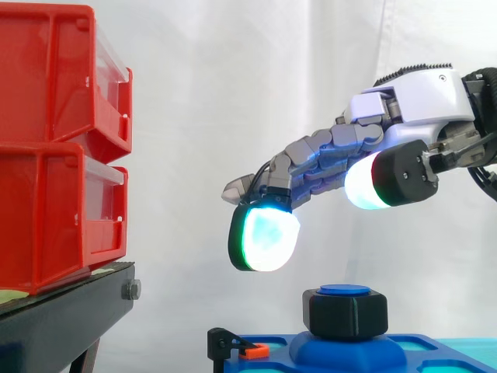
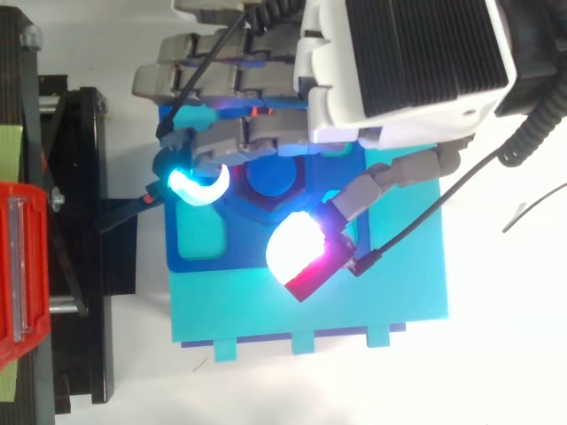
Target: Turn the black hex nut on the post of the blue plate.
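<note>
The black hex nut (image 1: pixel 345 315) sits on the blue post (image 1: pixel 344 290) rising from the blue plate (image 1: pixel 353 351). In the top view the post (image 2: pixel 273 180) shows between my fingers, the nut (image 2: pixel 255 209) ringing it. My hand (image 1: pixel 419 101) hovers above and to the right of the nut, reaching leftwards. Its fingers are stretched out and only slightly bent. One glowing fingertip (image 1: pixel 264 237) hangs above and left of the nut, and the thumb pad (image 1: pixel 365 185) is above it. A clear gap separates the pads from the nut. The hand holds nothing.
Two stacked red bins (image 1: pixel 54 148) stand on a black stand (image 1: pixel 70 311) at the left. The blue plate rests on a cyan base (image 2: pixel 354 301). A black clamp with an orange clip (image 1: pixel 254 351) sits at the plate's left end.
</note>
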`<state>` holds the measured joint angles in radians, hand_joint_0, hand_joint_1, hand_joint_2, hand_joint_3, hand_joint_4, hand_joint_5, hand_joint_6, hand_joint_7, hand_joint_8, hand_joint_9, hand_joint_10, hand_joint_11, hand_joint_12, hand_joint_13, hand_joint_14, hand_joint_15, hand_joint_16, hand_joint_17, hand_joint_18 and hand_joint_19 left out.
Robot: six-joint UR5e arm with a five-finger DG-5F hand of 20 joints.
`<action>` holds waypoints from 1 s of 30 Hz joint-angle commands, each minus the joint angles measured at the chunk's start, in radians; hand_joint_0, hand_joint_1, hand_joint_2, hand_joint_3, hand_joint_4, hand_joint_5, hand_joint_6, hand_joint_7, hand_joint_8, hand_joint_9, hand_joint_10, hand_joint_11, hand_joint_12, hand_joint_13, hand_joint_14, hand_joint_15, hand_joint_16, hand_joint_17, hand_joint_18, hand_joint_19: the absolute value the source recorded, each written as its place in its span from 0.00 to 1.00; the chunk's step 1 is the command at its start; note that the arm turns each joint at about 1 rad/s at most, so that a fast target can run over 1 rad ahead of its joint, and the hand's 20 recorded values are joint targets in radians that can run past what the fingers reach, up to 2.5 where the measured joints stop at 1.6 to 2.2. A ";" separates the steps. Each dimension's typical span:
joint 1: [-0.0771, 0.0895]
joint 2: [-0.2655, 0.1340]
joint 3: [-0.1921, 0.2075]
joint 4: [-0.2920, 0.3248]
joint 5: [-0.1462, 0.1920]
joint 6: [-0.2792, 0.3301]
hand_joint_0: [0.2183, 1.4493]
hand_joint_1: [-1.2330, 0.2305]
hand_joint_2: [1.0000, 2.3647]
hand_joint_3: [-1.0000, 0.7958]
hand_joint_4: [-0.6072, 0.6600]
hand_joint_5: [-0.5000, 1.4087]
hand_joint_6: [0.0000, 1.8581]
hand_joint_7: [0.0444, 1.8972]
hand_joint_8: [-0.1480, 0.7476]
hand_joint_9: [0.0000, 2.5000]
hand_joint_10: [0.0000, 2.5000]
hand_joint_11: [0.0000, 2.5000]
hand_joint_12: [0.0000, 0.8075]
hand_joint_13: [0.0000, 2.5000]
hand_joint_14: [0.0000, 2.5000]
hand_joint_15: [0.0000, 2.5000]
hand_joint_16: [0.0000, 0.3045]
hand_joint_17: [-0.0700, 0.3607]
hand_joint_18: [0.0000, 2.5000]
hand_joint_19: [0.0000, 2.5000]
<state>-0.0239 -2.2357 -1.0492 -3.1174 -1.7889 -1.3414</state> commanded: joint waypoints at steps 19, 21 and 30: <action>0.005 -0.001 0.000 -0.032 -0.003 -0.033 0.20 0.60 0.00 0.28 0.59 0.15 0.27 0.45 0.41 0.05 0.00 0.00 0.44 0.02 0.00 0.00 0.20 0.47 0.00 0.03; 0.007 0.001 -0.002 -0.032 -0.004 -0.038 0.20 0.60 0.00 0.28 0.59 0.15 0.27 0.45 0.41 0.05 0.00 0.00 0.44 0.02 0.00 0.00 0.20 0.47 0.00 0.03; 0.025 -0.001 -0.002 -0.047 0.006 -0.039 0.20 0.60 0.00 0.28 0.58 0.15 0.27 0.45 0.41 0.05 0.00 0.00 0.44 0.02 0.00 0.00 0.20 0.47 0.00 0.03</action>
<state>-0.0073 -2.2365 -1.0512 -3.1566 -1.7869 -1.3792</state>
